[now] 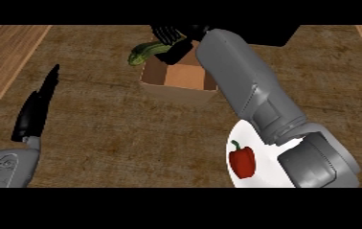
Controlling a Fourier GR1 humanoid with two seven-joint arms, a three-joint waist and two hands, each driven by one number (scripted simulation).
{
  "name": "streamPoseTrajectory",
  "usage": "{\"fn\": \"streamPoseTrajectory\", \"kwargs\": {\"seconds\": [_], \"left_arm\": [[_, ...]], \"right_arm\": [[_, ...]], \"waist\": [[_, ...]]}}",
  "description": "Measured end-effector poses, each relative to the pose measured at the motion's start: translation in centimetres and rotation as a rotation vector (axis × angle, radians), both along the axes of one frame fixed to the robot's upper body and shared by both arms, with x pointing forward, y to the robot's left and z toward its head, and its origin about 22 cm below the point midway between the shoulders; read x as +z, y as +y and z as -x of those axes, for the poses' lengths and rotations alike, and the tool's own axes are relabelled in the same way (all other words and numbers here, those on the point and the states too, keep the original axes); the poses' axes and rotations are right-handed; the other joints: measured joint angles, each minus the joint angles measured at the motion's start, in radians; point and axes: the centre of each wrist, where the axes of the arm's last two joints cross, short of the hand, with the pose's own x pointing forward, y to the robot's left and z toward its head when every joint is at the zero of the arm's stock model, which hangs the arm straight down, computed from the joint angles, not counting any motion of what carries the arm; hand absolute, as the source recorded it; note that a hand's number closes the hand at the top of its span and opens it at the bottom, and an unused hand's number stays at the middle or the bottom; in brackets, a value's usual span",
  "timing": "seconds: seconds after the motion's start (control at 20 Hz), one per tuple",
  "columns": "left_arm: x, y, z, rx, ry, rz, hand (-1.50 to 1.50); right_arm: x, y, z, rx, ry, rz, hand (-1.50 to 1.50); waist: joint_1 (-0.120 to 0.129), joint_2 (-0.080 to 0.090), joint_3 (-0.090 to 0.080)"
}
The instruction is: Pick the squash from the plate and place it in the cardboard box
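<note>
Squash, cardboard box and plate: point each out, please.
squash (146,51): head view, its green body.
cardboard box (176,94): head view, front outer wall.
plate (267,168): head view, bare white surface.

One squash (145,52), one cardboard box (176,93), one plate (265,175) and one red pepper (243,161) were counted. Two hands were seen: the left hand (35,112) and the right hand (168,35).

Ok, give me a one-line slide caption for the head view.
Right hand holds the squash at the cardboard box rim; a red pepper lies on the plate.
</note>
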Motion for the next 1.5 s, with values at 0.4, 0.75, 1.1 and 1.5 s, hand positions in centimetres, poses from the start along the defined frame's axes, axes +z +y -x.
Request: {"fn": "streamPoseTrajectory", "kwargs": {"seconds": [0.4,0.75,1.1,1.5], "left_arm": [[0.0,-1.2,-0.9,-0.024,-0.009,0.002,0.00],[0.5,-1.5,-1.3,-0.030,-0.012,-0.001,0.00],[0.2,-0.2,-0.9,0.000,-0.006,0.000,0.00],[-0.1,0.5,0.0,0.033,-0.009,0.002,0.00]], "right_arm": [[-2.0,-0.7,0.1,-0.050,0.135,-0.004,-1.50],[-2.3,-1.0,0.2,-0.041,0.127,-0.191,-1.50],[-0.9,-1.0,-0.2,-0.068,0.191,-0.426,-1.50],[0.6,-7.4,-1.9,-0.096,0.240,-0.548,-1.50]], "waist": [[0.030,0.007,0.000],[0.030,0.009,0.001],[-0.004,0.008,0.002],[-0.030,0.010,0.002]]}}
